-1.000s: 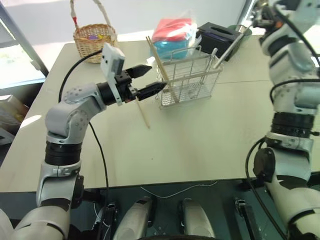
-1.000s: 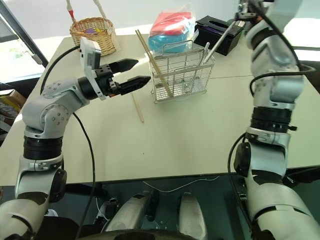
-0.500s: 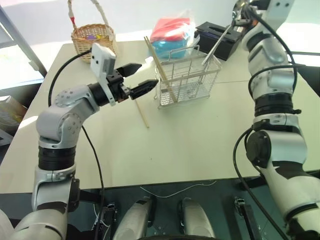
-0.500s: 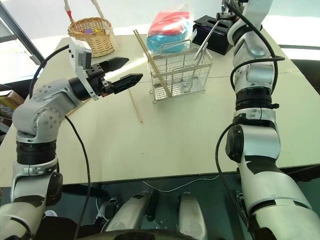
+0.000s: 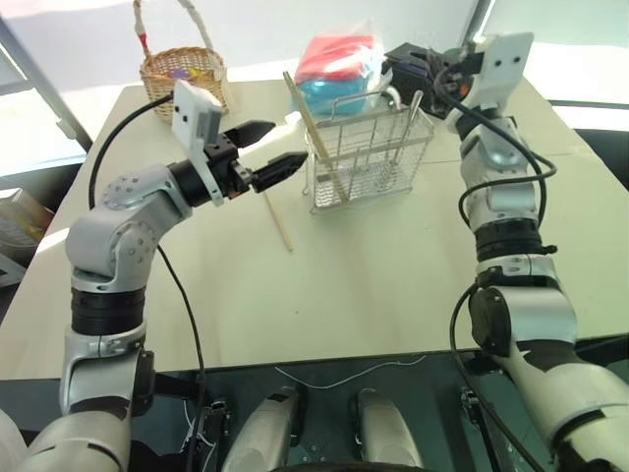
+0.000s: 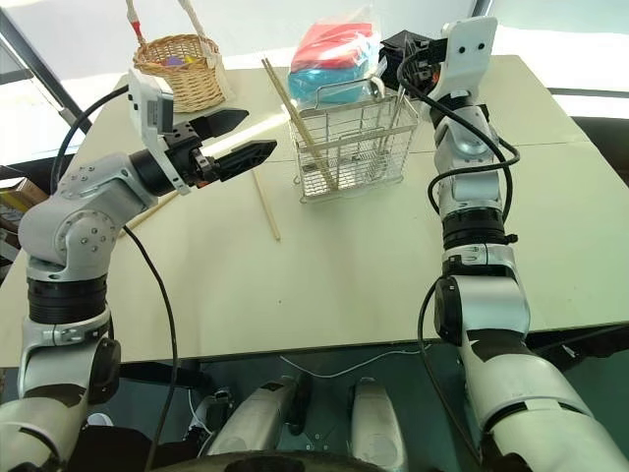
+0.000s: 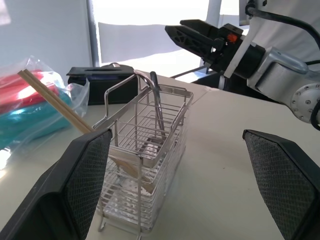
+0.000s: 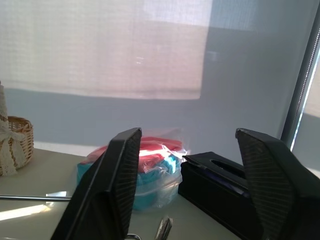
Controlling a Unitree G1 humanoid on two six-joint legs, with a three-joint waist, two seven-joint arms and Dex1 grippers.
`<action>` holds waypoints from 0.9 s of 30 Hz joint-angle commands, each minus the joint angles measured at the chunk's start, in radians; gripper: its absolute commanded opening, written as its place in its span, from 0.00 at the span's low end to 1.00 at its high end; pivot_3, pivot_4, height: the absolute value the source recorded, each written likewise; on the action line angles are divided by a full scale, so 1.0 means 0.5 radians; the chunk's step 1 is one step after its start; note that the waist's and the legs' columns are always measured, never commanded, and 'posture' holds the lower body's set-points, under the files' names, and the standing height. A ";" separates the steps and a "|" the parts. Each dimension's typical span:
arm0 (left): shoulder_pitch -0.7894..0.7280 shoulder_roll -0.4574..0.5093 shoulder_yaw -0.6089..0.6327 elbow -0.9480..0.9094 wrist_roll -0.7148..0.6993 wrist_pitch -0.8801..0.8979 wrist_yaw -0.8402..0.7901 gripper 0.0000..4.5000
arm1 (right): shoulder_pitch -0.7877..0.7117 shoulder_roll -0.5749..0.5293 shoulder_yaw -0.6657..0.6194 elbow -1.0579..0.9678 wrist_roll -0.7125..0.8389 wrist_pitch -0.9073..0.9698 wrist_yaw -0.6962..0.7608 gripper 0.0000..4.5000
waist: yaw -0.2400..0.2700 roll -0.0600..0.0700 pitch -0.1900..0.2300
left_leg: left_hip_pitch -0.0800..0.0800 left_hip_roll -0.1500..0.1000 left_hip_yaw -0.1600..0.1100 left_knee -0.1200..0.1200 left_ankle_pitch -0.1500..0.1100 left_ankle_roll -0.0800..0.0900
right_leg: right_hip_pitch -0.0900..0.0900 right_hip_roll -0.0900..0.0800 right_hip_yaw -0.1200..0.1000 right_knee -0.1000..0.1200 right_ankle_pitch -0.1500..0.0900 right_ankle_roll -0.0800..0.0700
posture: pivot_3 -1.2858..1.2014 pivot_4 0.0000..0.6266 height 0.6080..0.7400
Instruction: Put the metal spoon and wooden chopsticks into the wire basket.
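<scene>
Since the metal spoon is already standing bowl-up inside the wire basket, upper middle of the frame, I'd say the spoon step is done. My right hand hangs just above the basket's far corner, fingers spread wide, holding nothing. Two of the wooden chopsticks lean in the basket's left end, tops poking well past the rim. Two other chopsticks lie flat on the counter, one just left of the basket and one further left.

So a loose stick is next, I reckon. My left hand hovers above it, fingers apart and empty. It needs to drop and pinch a thin, smooth, pale wooden rod lying flush on a matte beige top, which is fiddly. The basket is a thin, shiny, see-through wire grid, so it probably slides easily if bumped.
</scene>
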 commanded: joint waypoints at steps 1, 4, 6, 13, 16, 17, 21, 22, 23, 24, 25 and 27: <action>-0.071 -0.007 0.026 0.011 0.002 -0.055 -0.011 0.98 | 0.007 -0.037 -0.040 -0.217 0.018 0.055 -0.023 0.89 | 0.001 0.000 0.000 | 0.000 0.000 0.000 0.000 0.000 0.000 | 0.000 0.000 0.000 0.000 0.000 0.000 | 0.52 0.24 0.86; -0.088 -0.018 0.022 0.054 0.019 -0.077 -0.011 0.98 | 0.035 -0.081 -0.068 -0.360 0.042 0.161 -0.014 0.89 | 0.004 0.000 0.000 | 0.000 0.000 0.000 0.000 0.000 -0.001 | 0.000 0.000 0.000 0.001 0.000 0.000 | 0.52 0.24 0.86; -0.093 -0.015 0.020 0.072 0.031 -0.089 -0.014 0.98 | 0.054 -0.135 -0.103 -0.522 0.098 0.324 0.012 0.89 | 0.008 0.000 0.000 | 0.000 0.000 0.000 0.000 0.000 -0.001 | 0.000 0.000 0.000 0.001 0.000 -0.001 | 0.52 0.24 0.86; -0.109 0.072 0.076 0.129 0.062 -0.082 -0.005 0.98 | 0.344 -0.531 -0.139 -1.574 0.813 1.507 0.549 0.89 | 0.014 0.000 0.000 | -0.002 0.001 -0.001 -0.001 0.000 0.000 | -0.002 0.000 0.000 0.000 0.000 -0.001 | 0.52 0.24 0.86; -0.077 0.174 0.104 0.202 0.105 -0.095 -0.017 0.98 | 0.617 -0.778 -0.276 -2.047 1.290 1.953 0.749 0.89 | 0.011 0.000 0.000 | -0.002 0.002 -0.001 0.000 -0.009 0.014 | -0.002 0.000 0.000 -0.001 0.000 -0.001 | 0.52 0.24 0.86; -0.063 0.207 0.107 0.230 0.124 -0.103 -0.023 0.98 | 0.694 -0.830 -0.323 -2.155 1.409 2.033 0.787 0.89 | 0.010 0.000 0.000 | -0.002 0.002 -0.001 0.000 -0.009 0.015 | -0.001 0.000 0.000 -0.002 0.000 -0.001 | 0.52 0.24 0.86; 0.018 0.331 0.118 0.388 0.237 -0.162 -0.054 0.98 | 1.067 -0.951 -0.403 -2.457 1.565 2.161 0.818 0.89 | 0.013 -0.002 -0.002 | -0.002 0.003 0.002 0.001 -0.010 0.016 | 0.000 -0.003 0.000 -0.003 0.000 -0.001 | 0.52 0.24 0.86; 0.038 0.358 0.114 0.431 0.271 -0.191 -0.065 0.98 | 1.155 -0.955 -0.405 -2.507 1.558 2.160 0.799 0.89 | 0.014 -0.003 -0.002 | -0.001 0.003 0.002 0.001 -0.011 0.017 | 0.001 -0.003 0.000 -0.004 0.000 -0.001 | 0.52 0.24 0.86; 0.059 0.384 0.112 0.488 0.312 -0.231 -0.070 0.98 | 1.247 -0.938 -0.405 -2.551 1.545 2.152 0.760 0.89 | 0.015 -0.002 -0.002 | -0.001 0.003 0.002 0.001 -0.011 0.017 | 0.002 -0.004 0.000 -0.005 0.000 -0.001 | 0.52 0.24 0.86; 0.070 0.410 0.115 0.591 0.356 -0.267 -0.065 0.98 | 1.346 -0.894 -0.403 -2.593 1.530 2.145 0.703 0.89 | 0.018 -0.003 -0.002 | -0.002 0.003 0.002 0.002 -0.011 0.017 | 0.001 -0.004 0.000 -0.006 0.000 -0.001 | 0.52 0.24 0.86; 0.073 0.425 0.118 0.669 0.388 -0.294 -0.065 0.98 | 1.412 -0.863 -0.398 -2.620 1.521 2.135 0.661 0.89 | 0.020 -0.005 -0.003 | -0.003 0.003 0.003 0.002 -0.011 0.018 | 0.002 -0.004 0.000 -0.007 0.000 -0.001 | 0.52 0.24 0.86; 0.057 0.441 0.119 0.816 0.443 -0.348 -0.065 0.98 | 1.513 -0.829 -0.371 -2.662 1.481 2.105 0.607 0.89 | 0.020 -0.005 -0.002 | -0.004 0.003 0.003 0.002 -0.011 0.018 | 0.001 -0.005 0.000 -0.008 0.000 -0.001 | 0.52 0.24 0.86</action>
